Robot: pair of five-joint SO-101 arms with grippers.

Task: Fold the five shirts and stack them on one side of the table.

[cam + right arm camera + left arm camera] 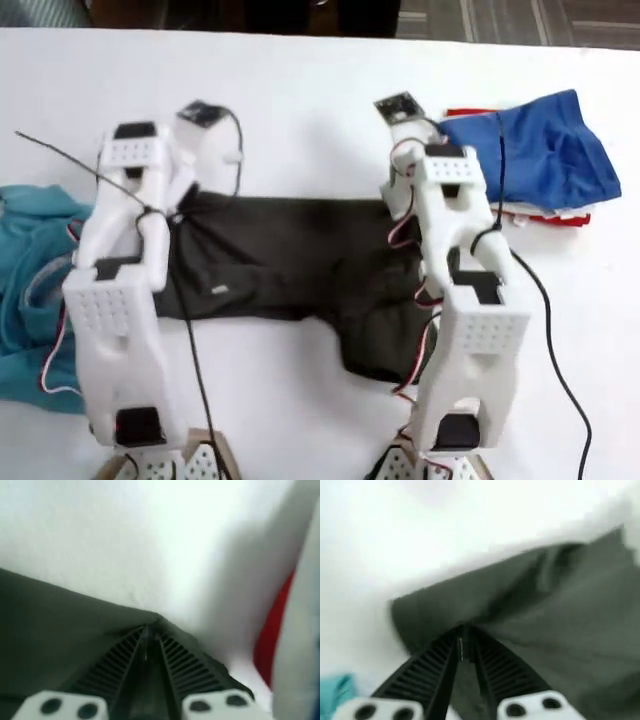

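1. Dark shirt (280,260): soft, matt cloth, lightly creased.
2. Teal shirt (25,280) and blue shirt (540,150): cloth too, and the blue one shows a slight sheen.
3. Counter (300,90): smooth, white, faintly glossy.
4. Left claw (462,635) and right claw (148,630): black ribbed plastic fingers.
5. Arm shells (110,310): white matt plastic.

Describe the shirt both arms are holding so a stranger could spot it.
On the white table, look at the middle. The dark shirt lies spread there, the only near-black one; the teal shirt and blue shirt sit out at the sides.
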